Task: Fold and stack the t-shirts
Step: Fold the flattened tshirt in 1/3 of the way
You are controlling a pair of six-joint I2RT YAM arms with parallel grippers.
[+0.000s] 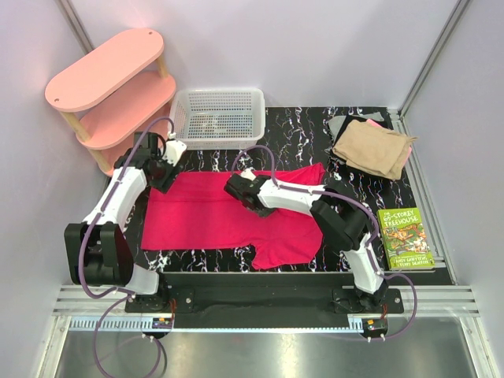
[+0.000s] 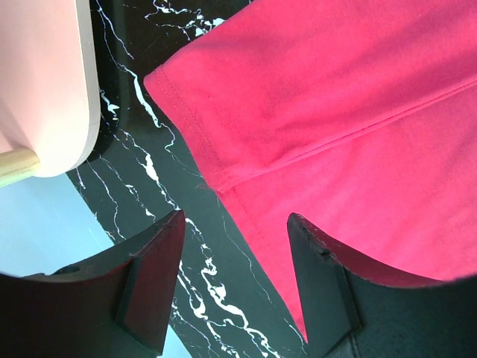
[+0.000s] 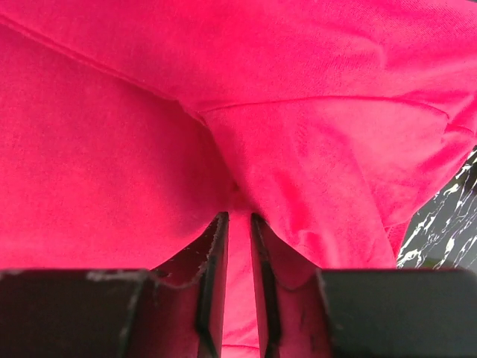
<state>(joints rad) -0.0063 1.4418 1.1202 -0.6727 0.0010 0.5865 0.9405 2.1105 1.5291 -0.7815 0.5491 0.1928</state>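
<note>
The crimson-pink t-shirt (image 1: 205,216) lies partly folded across the black marble table (image 1: 307,138), one sleeve hanging at its near right. My left gripper (image 1: 168,169) is open and empty, hovering over the shirt's far-left corner (image 2: 335,112); in the left wrist view, the gripper (image 2: 235,253) straddles the shirt's edge and bare table. My right gripper (image 1: 236,191) is slightly open at a fold of the crimson shirt (image 3: 223,97) near its far middle; in the right wrist view, the gripper (image 3: 238,224) shows cloth between its jaws. A stack of folded shirts (image 1: 372,146), tan on top with grey and pale pink beneath, sits at the far right.
A white mesh basket (image 1: 219,116) stands at the back centre. A pink three-tier shelf (image 1: 110,87) stands at the far left, close to my left gripper, and shows in the left wrist view (image 2: 45,74). A green book (image 1: 404,238) lies at the right edge.
</note>
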